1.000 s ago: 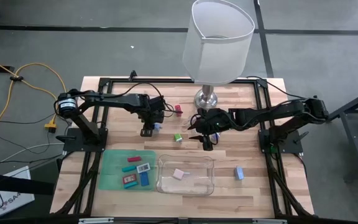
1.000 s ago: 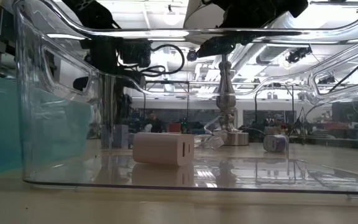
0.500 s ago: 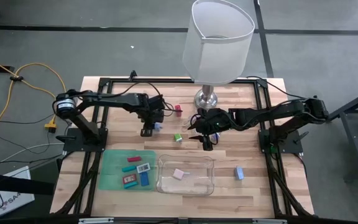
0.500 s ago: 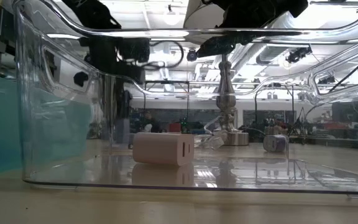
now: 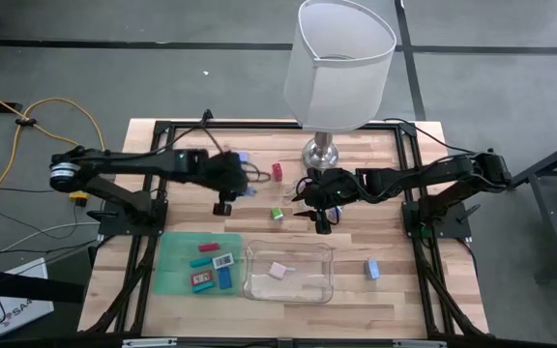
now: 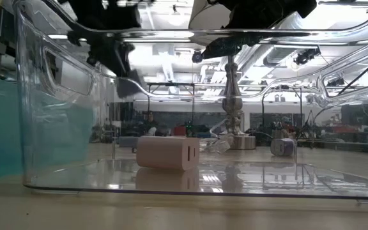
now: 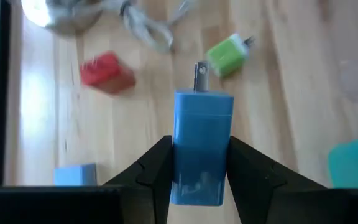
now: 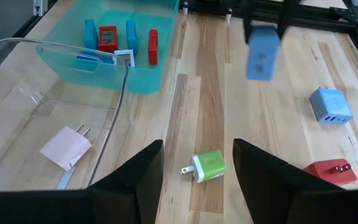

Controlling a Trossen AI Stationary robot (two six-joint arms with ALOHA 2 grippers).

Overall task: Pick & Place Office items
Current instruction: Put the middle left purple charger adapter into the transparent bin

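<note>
Wooden slatted desk point(image 5: 395, 232). Left gripper point(image 7: 199, 163) fingers clamp blue plastic plug block point(image 7: 202, 146), lifted clear above desk; carry level toward clear bin, avoiding teal tray. Right gripper point(image 8: 197, 163) spread wide over green plug point(image 8: 207, 165).

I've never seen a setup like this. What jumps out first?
Probably the big white-shaded lamp looming over the table's far edge. Below it, the left gripper holds a blue charger in the air, while the right gripper hangs open above a green charger lying on the wood.
</note>
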